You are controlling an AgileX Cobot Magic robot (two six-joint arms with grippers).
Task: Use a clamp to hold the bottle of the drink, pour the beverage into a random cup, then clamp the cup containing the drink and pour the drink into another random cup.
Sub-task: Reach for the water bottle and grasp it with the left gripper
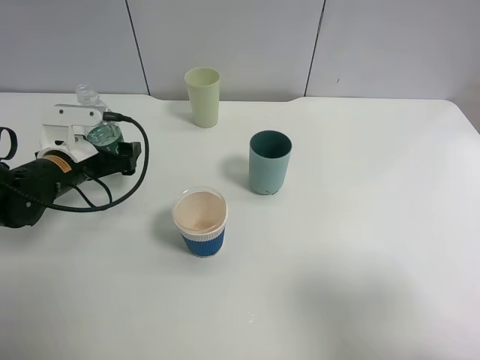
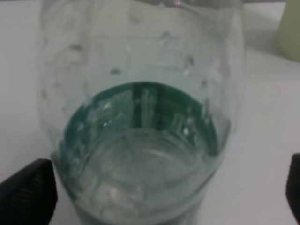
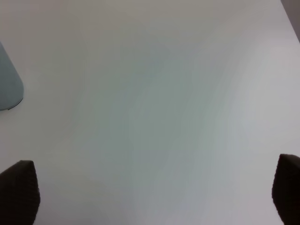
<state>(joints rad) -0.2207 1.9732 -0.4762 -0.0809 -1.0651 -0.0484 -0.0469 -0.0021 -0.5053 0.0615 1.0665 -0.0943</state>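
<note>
At the left rear of the white table stands a small clear plastic water bottle with a green label band. From above, the white wrist mount hides most of its body, leaving the ribbed neck and part of the label. In the left wrist view the bottle is blurred and cut off at the top, with clear liquid inside. The left gripper has its jaws spread wide around the bottle, one black fingertip just beside its wall, contact uncertain, the other apart. The left arm lies low over the table. The right gripper, outside the overhead view, is spread and empty over bare table, near the plain teal tumbler. A pale yellow-green tumbler stands at the rear, and a short blue-banded cup with white rim nearest the front
</note>
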